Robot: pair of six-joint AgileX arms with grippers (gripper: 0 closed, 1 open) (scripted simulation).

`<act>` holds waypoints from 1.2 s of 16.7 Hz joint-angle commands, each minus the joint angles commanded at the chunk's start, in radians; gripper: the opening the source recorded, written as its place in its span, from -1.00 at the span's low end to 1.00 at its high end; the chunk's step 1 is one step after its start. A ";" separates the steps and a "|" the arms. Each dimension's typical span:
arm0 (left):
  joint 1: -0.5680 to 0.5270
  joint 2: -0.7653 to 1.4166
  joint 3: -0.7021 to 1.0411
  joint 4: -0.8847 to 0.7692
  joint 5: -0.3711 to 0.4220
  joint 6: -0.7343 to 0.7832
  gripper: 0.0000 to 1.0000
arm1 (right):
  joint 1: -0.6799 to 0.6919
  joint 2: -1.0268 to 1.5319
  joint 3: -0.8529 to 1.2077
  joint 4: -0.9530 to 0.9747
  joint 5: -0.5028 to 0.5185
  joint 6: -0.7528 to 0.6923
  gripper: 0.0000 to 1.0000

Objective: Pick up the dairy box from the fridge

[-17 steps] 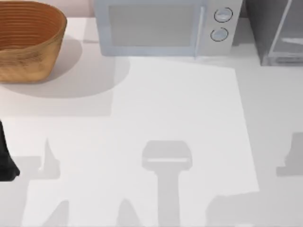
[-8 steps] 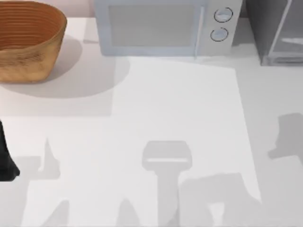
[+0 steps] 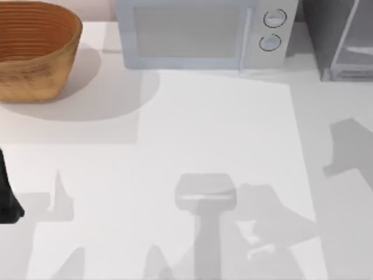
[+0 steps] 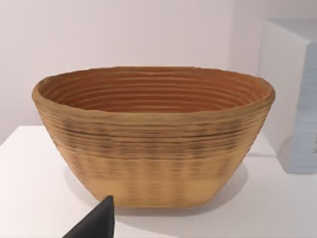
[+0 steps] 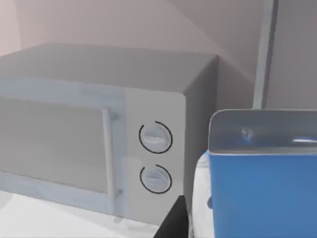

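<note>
Dairy box (image 5: 262,183) clasped in the right gripper (image 5: 233,225), up off the surface and close in front of the wrist camera. Blue on its broad face, white along the side edge, with a pale grey upper flap. One dark finger (image 5: 171,225) pressed against the white side of the carton; opposite finger hidden behind the carton.

Just beyond the gripper and to one side of the carton, a white microwave (image 5: 94,134), door shut, with two round knobs (image 5: 155,137) stacked one above the other on the panel nearest the carton. Rising behind the carton, a pale upright strip; what it belongs to, hard to tell.

From above: fridge (image 3: 335,35) at the far right corner of the surface (image 3: 221,134), dark grey with a pale-framed door, right beside the microwave. Soft grey shadows across the near right part of the surface.

Left gripper (image 4: 96,223) parked low at the left edge, well apart from the carton and pointed at a woven basket (image 4: 153,144) sitting empty just ahead of it. Released or clenched there: cannot tell.
</note>
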 joint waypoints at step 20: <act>0.000 0.000 0.000 0.000 0.000 0.000 1.00 | -0.070 0.970 0.251 0.716 -0.408 0.014 -1.00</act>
